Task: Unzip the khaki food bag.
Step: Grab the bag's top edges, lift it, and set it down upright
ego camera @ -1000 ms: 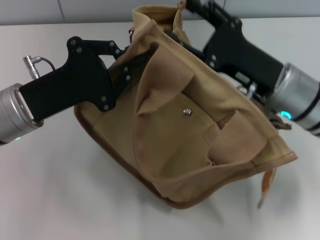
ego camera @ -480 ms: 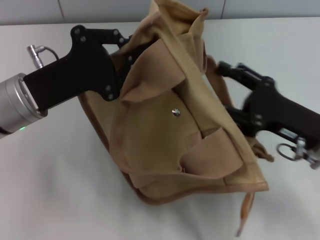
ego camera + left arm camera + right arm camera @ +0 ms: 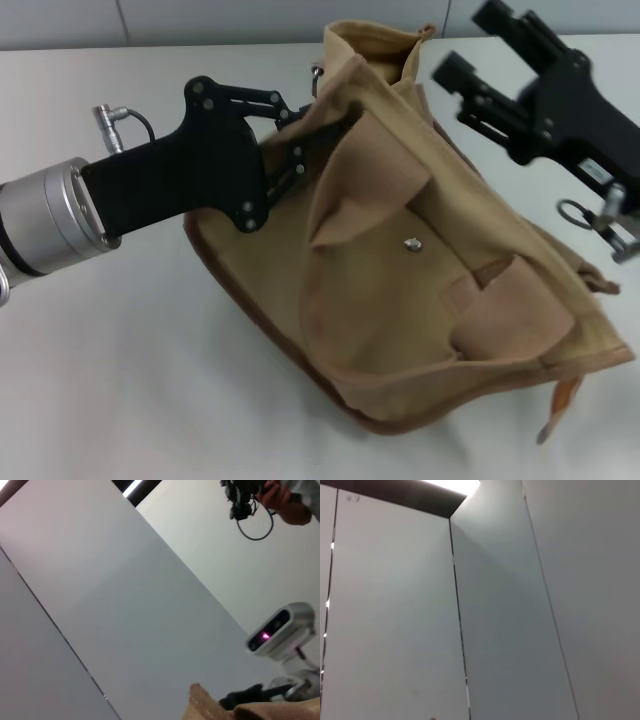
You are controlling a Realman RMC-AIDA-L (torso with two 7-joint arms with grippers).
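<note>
So the khaki food bag [image 3: 440, 290] is seen slumped on the white desk [image 3: 120, 380], filling the centre and lower right of the head view, front pocket flap and silver snap [image 3: 410, 242] facing up. The left gripper [image 3: 315, 135] reaches in from the left edge, its jaws clenched on the bag's upper left edge near the top opening. The right gripper [image 3: 478, 62] is held off the bag in the upper right of the frame, jaws released and spread with nothing between them. Only a scrap of tan fabric [image 3: 210, 711] is caught at the bottom of the left wrist view.
</note>
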